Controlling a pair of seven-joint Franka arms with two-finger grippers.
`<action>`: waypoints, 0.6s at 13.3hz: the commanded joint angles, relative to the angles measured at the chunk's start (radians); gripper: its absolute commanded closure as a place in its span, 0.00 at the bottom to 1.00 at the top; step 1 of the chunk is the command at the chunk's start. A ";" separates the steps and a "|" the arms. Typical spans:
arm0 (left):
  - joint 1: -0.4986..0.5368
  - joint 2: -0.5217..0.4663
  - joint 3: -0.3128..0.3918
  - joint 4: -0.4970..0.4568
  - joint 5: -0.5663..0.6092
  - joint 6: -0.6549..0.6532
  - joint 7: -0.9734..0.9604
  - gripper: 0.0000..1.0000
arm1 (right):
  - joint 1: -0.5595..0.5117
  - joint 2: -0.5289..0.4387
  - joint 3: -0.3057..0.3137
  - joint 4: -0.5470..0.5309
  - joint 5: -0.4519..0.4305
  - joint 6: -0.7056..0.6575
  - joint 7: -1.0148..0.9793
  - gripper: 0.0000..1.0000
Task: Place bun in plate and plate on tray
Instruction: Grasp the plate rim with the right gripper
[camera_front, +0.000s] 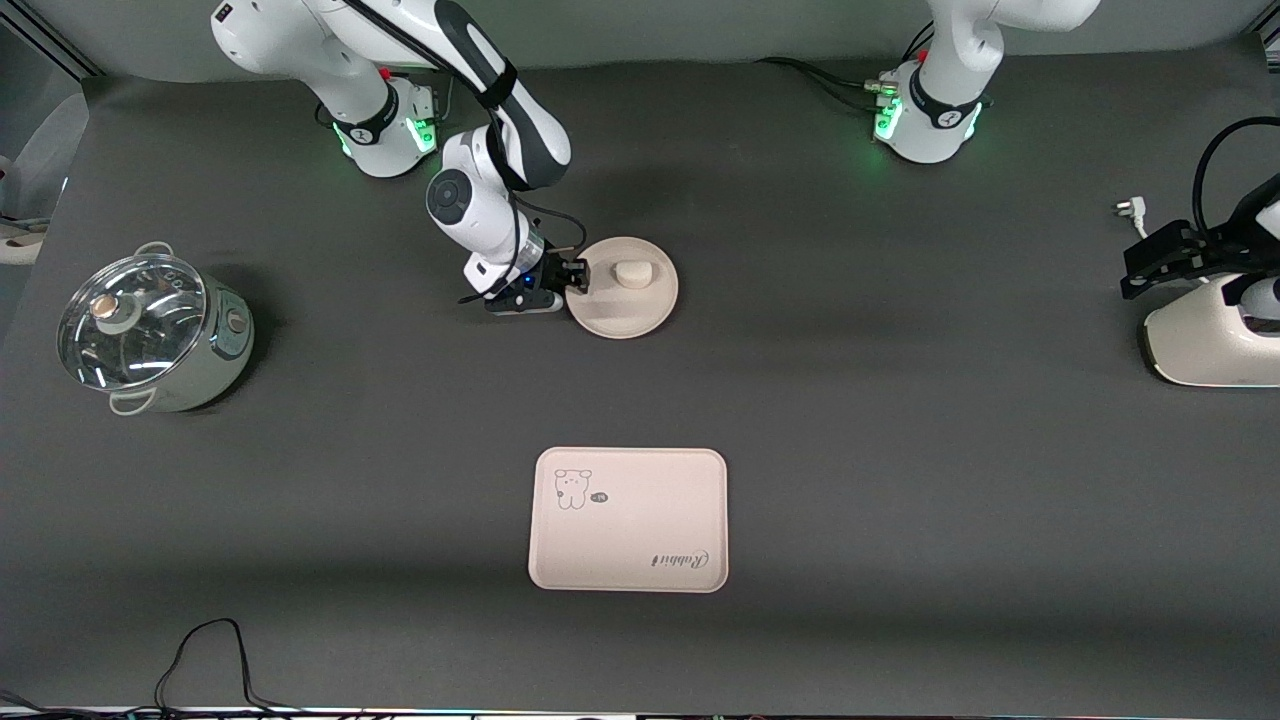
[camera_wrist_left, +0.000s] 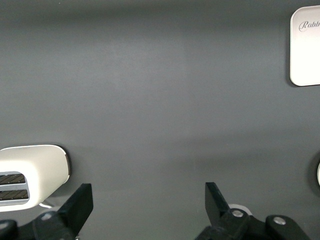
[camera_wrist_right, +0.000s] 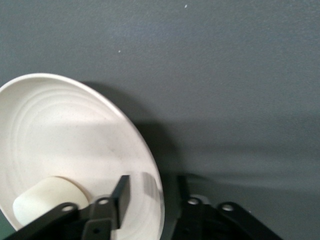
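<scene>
Bare dark table (camera_front: 900, 420) separates the plate (camera_front: 625, 300) at upper centre from the tray (camera_front: 628, 519) at lower centre. The right gripper (camera_front: 572, 281) straddles the plate's rim (one finger inside, one outside, jaws apart); the bun (camera_front: 632, 272) lies in the plate. The left wrist view shows the left gripper (camera_wrist_left: 145, 205), jaws wide apart, waiting above the bare table.

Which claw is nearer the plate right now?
Right. The right claw straddles the plate's rim, one finger over the dish near the bun. The left claw waits open at its end of the table.
</scene>
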 joint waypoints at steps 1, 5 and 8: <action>0.003 0.003 0.003 -0.009 0.011 0.004 0.016 0.00 | 0.048 -0.001 -0.007 0.002 0.064 0.029 -0.015 0.89; 0.005 0.011 0.004 -0.009 0.014 0.005 0.016 0.00 | 0.047 -0.013 -0.012 0.005 0.072 0.027 -0.020 1.00; 0.003 0.015 0.004 -0.007 0.016 0.008 0.009 0.00 | 0.034 -0.044 -0.049 0.017 0.069 -0.030 -0.022 1.00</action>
